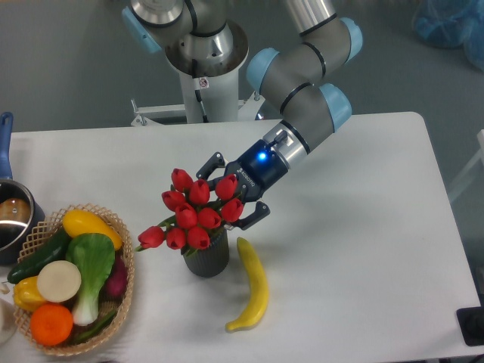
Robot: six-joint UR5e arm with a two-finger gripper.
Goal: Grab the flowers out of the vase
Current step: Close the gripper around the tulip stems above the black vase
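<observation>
Jaws straddle flowers (193,214) above vase (207,259).

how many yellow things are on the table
3: a banana lying right of the vase, and two in the basket, a long yellow vegetable at its top and a yellow pepper at its left edge. Others could be buried under the produce.

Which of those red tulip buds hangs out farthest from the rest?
The red tulip bud at the far left, drooping sideways past the dark grey ribbed vase toward the wicker basket; the others stay clustered.
</observation>
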